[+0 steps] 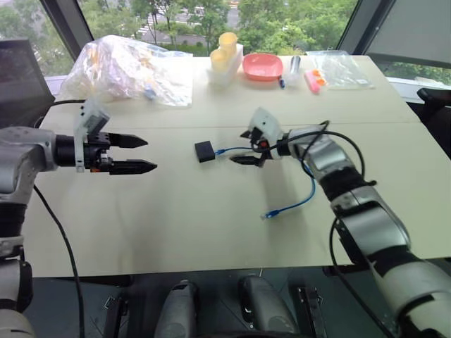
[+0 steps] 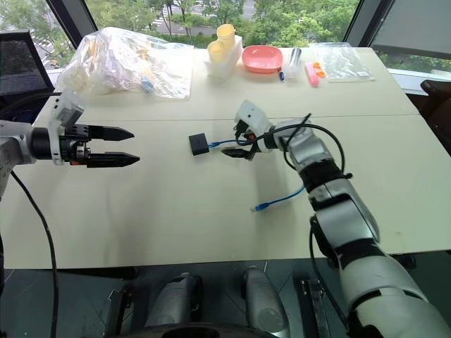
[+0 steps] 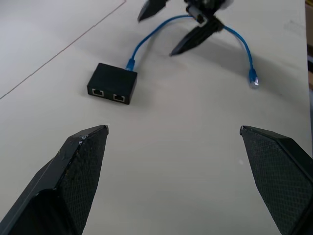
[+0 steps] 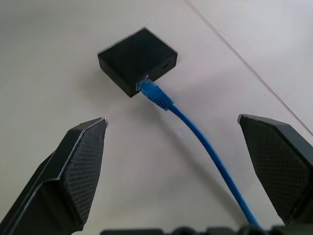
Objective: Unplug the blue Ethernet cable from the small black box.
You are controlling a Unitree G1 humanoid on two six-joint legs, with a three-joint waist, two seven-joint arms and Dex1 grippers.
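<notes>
From the head views, you see the small black box [image 1: 204, 151] lying near the middle of the counter [image 1: 176, 211], with the blue Ethernet cable [image 1: 299, 199] plugged into its side, so the job is not done yet. Your right gripper [image 1: 249, 147] hovers just beside the box with its fingers spread apart around the cable and nothing held. Your left gripper [image 1: 138, 154] hangs well apart on the other side, also spread wide and empty. The cable's loose end lies free on the counter, nearer to you. In the left wrist view, you see something the head views do not make clear: two small ports on the near face of the box, both empty. In the right wrist view, you see the plug sitting in the box's port, just ahead of the spread fingers. You must hold the box, grab the plug and pull it out.
</notes>
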